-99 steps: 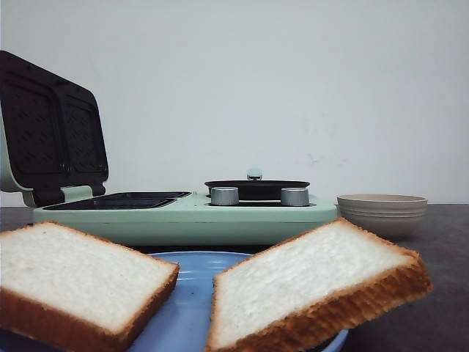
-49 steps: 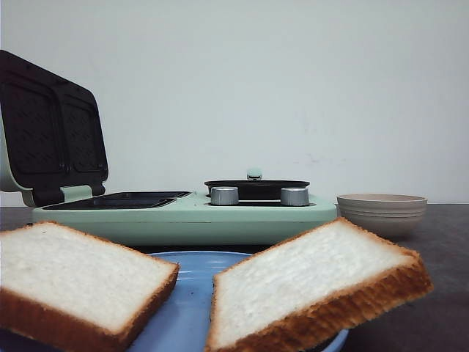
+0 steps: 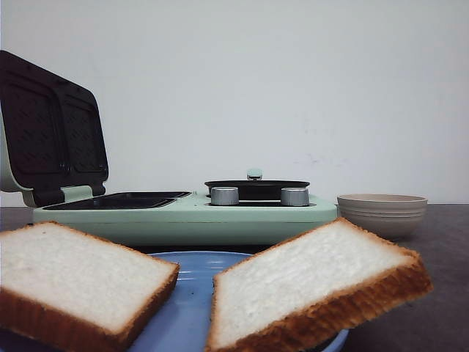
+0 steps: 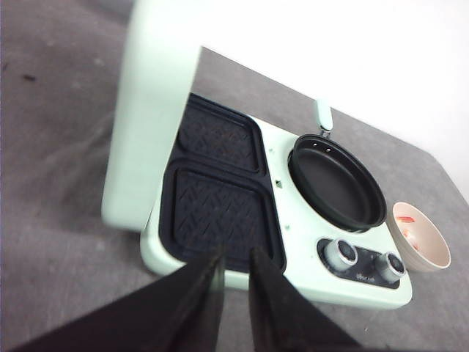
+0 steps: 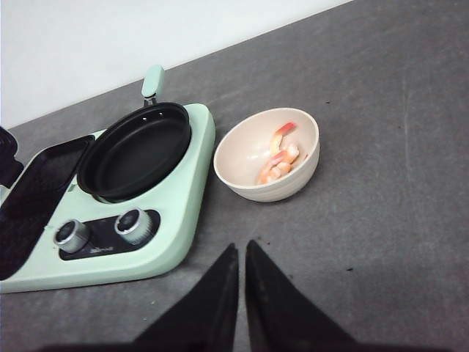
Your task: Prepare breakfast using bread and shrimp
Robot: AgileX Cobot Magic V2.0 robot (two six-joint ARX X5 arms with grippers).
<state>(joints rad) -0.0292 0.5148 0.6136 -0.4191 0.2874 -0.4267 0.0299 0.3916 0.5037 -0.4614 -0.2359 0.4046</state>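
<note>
Two slices of white bread lie on a blue plate (image 3: 183, 308) at the near edge of the front view, the left slice (image 3: 73, 275) flat and the right slice (image 3: 308, 282) tilted. Pink shrimp (image 5: 278, 163) lie in a beige bowl (image 5: 249, 183), which also shows in the front view (image 3: 382, 213). My left gripper (image 4: 236, 253) is shut and empty, above the near edge of the open sandwich plates (image 4: 216, 220). My right gripper (image 5: 241, 246) is shut and empty, over bare table just in front of the bowl. Neither gripper shows in the front view.
A mint-green breakfast maker (image 3: 183, 220) stands behind the plate, with its lid (image 3: 51, 132) raised at the left. A black frying pan (image 5: 135, 150) sits on its right half, with two silver knobs (image 5: 132, 224) in front. The bowl stands to its right on the dark grey table.
</note>
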